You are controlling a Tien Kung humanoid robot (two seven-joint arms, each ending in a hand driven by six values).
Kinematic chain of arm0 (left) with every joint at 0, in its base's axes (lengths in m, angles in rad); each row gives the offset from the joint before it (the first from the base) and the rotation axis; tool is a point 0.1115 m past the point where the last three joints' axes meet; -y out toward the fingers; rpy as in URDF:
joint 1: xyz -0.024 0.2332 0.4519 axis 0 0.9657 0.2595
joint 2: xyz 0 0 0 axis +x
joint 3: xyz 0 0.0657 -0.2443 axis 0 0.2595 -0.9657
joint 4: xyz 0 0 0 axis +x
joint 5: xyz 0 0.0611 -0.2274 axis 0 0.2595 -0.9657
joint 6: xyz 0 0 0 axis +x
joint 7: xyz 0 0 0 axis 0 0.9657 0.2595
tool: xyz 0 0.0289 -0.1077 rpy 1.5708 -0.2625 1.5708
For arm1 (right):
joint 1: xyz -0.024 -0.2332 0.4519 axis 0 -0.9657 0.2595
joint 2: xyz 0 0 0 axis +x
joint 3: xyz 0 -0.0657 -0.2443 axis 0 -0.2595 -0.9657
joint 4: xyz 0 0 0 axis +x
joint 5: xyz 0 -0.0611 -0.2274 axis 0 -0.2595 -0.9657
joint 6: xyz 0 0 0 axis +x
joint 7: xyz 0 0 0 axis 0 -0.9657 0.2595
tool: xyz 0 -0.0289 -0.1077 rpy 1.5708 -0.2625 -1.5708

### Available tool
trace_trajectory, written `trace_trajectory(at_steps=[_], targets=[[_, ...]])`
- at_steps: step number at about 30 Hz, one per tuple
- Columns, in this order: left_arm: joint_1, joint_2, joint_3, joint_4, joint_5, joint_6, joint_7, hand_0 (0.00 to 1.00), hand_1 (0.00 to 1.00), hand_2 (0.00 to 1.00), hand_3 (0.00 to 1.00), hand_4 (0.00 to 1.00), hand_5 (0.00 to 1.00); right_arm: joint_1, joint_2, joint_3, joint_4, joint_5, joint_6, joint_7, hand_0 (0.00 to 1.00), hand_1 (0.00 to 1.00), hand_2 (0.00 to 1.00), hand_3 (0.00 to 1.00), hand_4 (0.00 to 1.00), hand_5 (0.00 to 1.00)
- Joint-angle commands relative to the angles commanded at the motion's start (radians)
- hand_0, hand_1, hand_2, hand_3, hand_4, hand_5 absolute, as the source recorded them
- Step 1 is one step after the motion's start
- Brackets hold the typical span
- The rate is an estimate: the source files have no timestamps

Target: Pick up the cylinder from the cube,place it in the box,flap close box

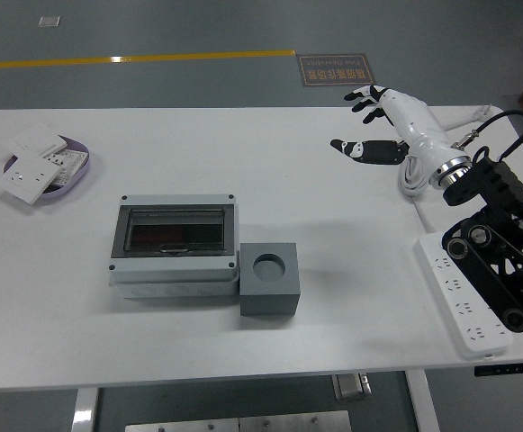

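- Hovering at upper right, the right hand [383, 126] has its fingers [362, 95] spread, holding nothing.
- Cube [271, 278] sits lower left of it, touching the closed box [175, 245]; its socket looks empty, no cylinder visible.

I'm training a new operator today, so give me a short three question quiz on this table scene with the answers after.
1. True or false: the hole in the top of the grey cube has a cylinder in it.
2. Which side of the box does the cube touch: A left, B right, C far?
3. What does the right hand hold?

Key: 1. False, the hole looks empty. 2. B, at its near right corner. 3. Nothing; it hangs open over the far right of the table, near the power strip and the white cable.
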Motion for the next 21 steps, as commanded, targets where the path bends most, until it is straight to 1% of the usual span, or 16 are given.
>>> trace_trajectory(at_steps=[1,5,9,12,13,15,18,19,21], targets=[[0.0,0.0,-0.001,0.0,0.0,0.0,-0.001,0.923,0.852,0.854,0.951,0.002,0.002,-0.002,-0.001,-0.004,0.006,0.035,0.018,0.018,0.599,0.542,0.623,0.698,0.856,0.422],[0.003,-0.005,-0.002,0.0,-0.001,-0.001,-0.002,0.923,0.852,0.854,0.951,0.002,0.002,-0.007,-0.002,-0.016,0.031,0.177,0.082,0.089,0.599,0.542,0.623,0.698,0.856,0.422],[0.004,-0.01,-0.001,0.0,-0.003,-0.002,-0.002,0.923,0.852,0.854,0.951,0.002,0.002,-0.002,0.0,-0.034,0.046,0.32,0.124,0.13,0.598,0.542,0.625,0.681,0.849,0.411],[0.003,-0.011,-0.001,0.0,-0.003,-0.002,-0.003,0.923,0.852,0.854,0.951,0.002,0.002,0.0,0.0,-0.052,0.063,0.414,0.15,0.144,0.598,0.542,0.625,0.681,0.849,0.411],[0.003,-0.011,-0.002,0.0,-0.003,-0.002,-0.003,0.923,0.852,0.854,0.951,0.002,0.002,0.0,0.0,-0.057,0.069,0.438,0.157,0.147,0.609,0.549,0.619,0.654,0.839,0.419],[0.002,-0.011,-0.003,0.0,-0.002,-0.003,-0.004,0.923,0.852,0.854,0.951,0.002,0.002,-0.002,0.0,-0.069,0.083,0.492,0.172,0.15,0.609,0.549,0.619,0.654,0.839,0.419],[0.003,-0.011,-0.003,0.0,-0.002,-0.003,-0.005,0.923,0.852,0.854,0.951,0.002,0.002,-0.005,0.0,-0.084,0.1,0.556,0.194,0.15,0.609,0.549,0.619,0.654,0.839,0.419],[0.003,-0.011,-0.002,0.0,-0.003,-0.003,-0.005,0.923,0.852,0.854,0.951,0.002,0.002,-0.007,0.0,-0.089,0.105,0.575,0.203,0.149,0.606,0.544,0.611,0.642,0.836,0.438],[0.003,-0.012,-0.002,0.0,-0.002,-0.003,-0.005,0.923,0.852,0.854,0.951,0.002,0.002,-0.009,0.001,-0.096,0.111,0.595,0.215,0.145,0.606,0.544,0.611,0.642,0.836,0.438]])
